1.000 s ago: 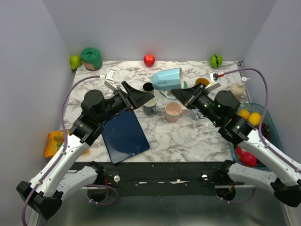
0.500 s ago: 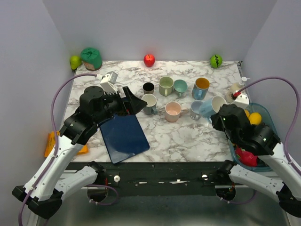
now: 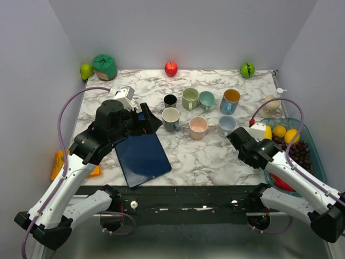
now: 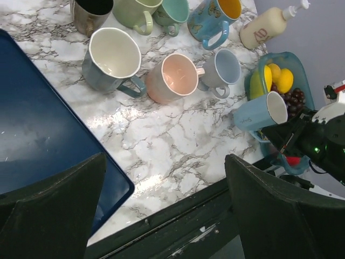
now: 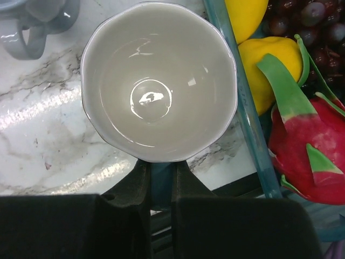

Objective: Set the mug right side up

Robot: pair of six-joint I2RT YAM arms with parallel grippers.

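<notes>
While the right gripper (image 5: 161, 181) is visible in the top view, its wrist camera shows it clenched on the handle of the light blue mug (image 5: 159, 81). I hold the mug at the near right of the marble table (image 4: 178, 135), just beside the fruit tray (image 5: 242, 108), tilted, mouth toward the camera. I judge the rim needs levelling; I lower the base flat onto bare marble, apart from the grey mug (image 5: 43, 16), then release. The left gripper (image 4: 164, 162) hangs open over the navy board (image 4: 38, 124).
</notes>
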